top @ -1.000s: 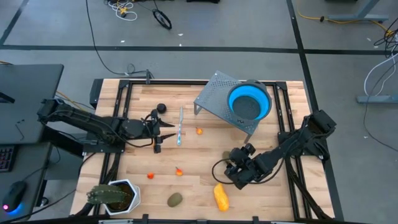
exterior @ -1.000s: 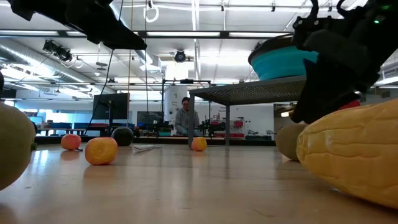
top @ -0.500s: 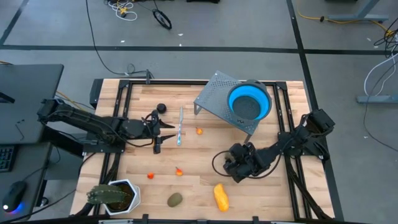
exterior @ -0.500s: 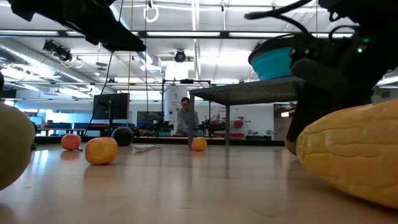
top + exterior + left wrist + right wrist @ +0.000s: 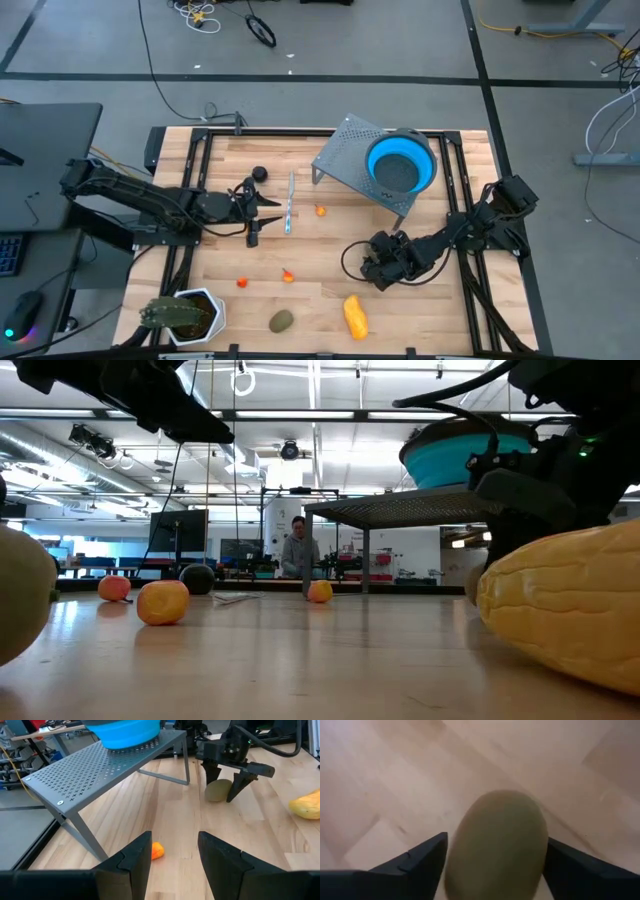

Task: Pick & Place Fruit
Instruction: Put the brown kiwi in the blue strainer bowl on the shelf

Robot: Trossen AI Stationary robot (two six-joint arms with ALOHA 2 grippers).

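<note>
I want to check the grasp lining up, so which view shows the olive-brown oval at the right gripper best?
The right wrist view: the olive-brown oval fills the space between the open right gripper. The left wrist view shows it farther off, flanked by those fingers. In the high view the gripper hides it; the low view shows at most a sliver.

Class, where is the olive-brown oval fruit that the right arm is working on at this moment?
In the left wrist view the olive-brown oval fruit lies on the table between the right gripper's open fingers, near the metal stand's leg.
</note>
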